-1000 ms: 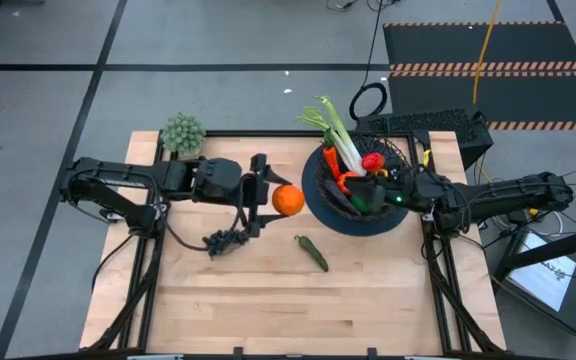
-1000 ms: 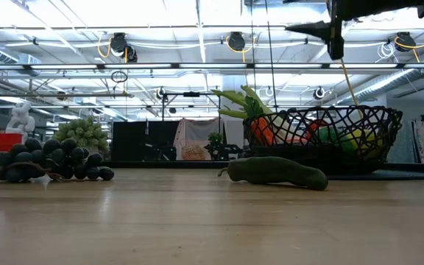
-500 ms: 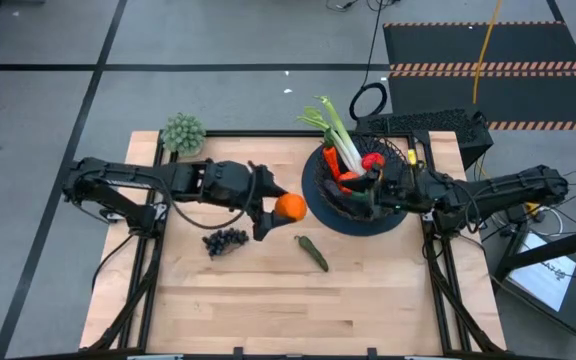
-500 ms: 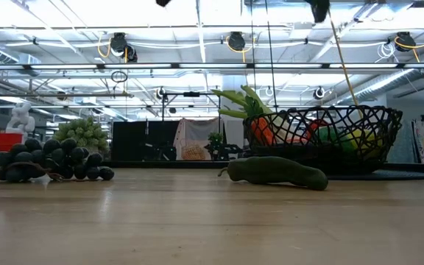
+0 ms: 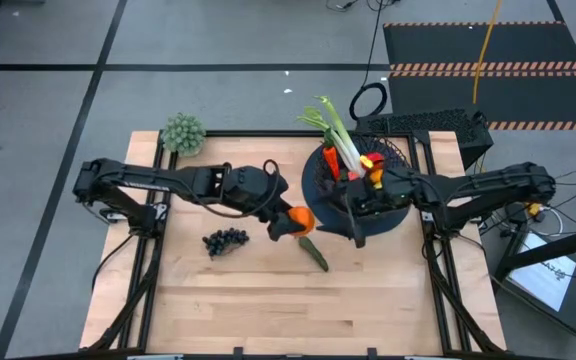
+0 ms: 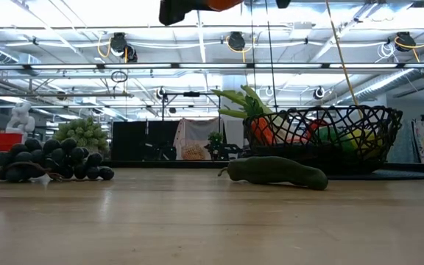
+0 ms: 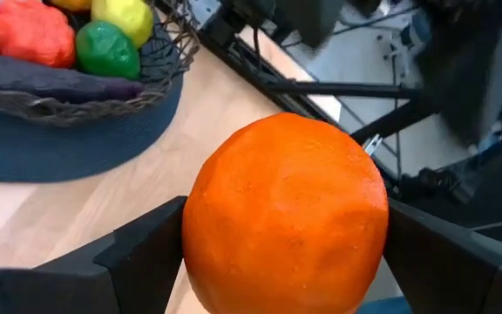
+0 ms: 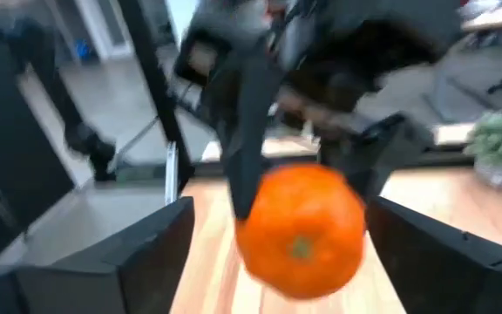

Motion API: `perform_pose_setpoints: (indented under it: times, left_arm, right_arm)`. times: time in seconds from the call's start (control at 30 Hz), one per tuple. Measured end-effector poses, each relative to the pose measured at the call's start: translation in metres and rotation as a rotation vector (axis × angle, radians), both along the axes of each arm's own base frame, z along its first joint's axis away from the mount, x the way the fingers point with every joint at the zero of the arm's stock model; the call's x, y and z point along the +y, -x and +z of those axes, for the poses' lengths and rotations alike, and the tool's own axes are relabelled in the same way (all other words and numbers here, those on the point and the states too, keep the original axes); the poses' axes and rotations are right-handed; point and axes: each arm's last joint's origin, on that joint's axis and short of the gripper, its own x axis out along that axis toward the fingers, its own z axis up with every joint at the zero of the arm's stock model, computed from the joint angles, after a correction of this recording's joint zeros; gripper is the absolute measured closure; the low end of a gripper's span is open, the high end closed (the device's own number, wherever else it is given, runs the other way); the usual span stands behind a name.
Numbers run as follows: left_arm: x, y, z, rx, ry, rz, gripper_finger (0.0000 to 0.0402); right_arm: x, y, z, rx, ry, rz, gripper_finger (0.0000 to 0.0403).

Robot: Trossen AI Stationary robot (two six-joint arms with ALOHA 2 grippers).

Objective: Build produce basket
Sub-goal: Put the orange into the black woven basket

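The left tool (image 5: 290,222) is clamped on an orange (image 5: 301,219), held above the surface just beside the basket (image 5: 320,190). The right tool (image 5: 351,222) faces the orange with fingers apart; it seems near, not touching. Grapes (image 5: 225,240) and pickle (image 5: 312,251) lie on the surface (image 5: 268,300).

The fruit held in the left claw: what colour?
Plain orange, clearest in the left wrist view.
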Motion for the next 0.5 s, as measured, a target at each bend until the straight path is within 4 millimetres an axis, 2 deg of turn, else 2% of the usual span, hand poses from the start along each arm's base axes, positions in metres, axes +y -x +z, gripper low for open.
perform_pose_setpoints:
  times: [0.27, 0.5]
  left_arm:
    - [0.003, -0.008, -0.003, -0.021, 0.045, 0.015, 0.0053]
    - [-0.003, -0.009, -0.006, -0.016, 0.023, -0.014, 0.0053]
  right_arm:
    - [0.001, -0.007, -0.012, 0.031, 0.197, 0.060, 0.0024]
    - [0.000, -0.020, -0.027, 0.043, 0.375, 0.124, 0.0004]
